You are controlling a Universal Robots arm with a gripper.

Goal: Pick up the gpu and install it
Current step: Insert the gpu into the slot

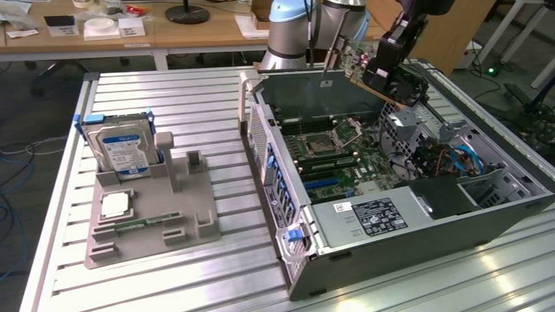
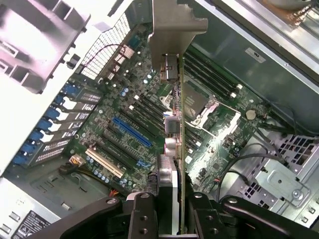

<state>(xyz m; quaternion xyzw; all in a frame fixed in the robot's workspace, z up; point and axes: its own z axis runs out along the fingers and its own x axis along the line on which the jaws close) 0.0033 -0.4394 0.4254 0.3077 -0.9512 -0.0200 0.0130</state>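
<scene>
On the exterior view's left we see a gray fixture (image 1: 195, 218) on the slatted table (image 1: 208, 117). A hard drive (image 1: 121, 146) with a blue-white label stands upright in its far left corner. A small square processor chip (image 1: 116, 205) lies flat just nearer than the drive.

In the middle we see the open computer case (image 1: 290, 214) lying on its side, with the motherboard (image 1: 342, 166) exposed. The processor socket (image 1: 347, 132) sits toward its far part, and a labelled power supply (image 1: 368, 216) sits at the near end.

Toward the exterior view's right, at the far side, the gripper (image 1: 381, 65) hangs over the case's far rim. Its jaws are clenched on the gpu (image 1: 353, 55), which is in the air and clear of the board.

In the wrist view we see both fingers (image 2: 144, 214) pinching the gpu (image 2: 172, 149) edge-on. Its silvery bracket (image 2: 174, 30) is at the end away from the gripper (image 2: 172, 216). The card hangs over the motherboard (image 2: 114, 99), with the blue slot (image 2: 130, 130) on one side and the socket (image 2: 199, 107) on the other. It is not seated in any slot.
</scene>
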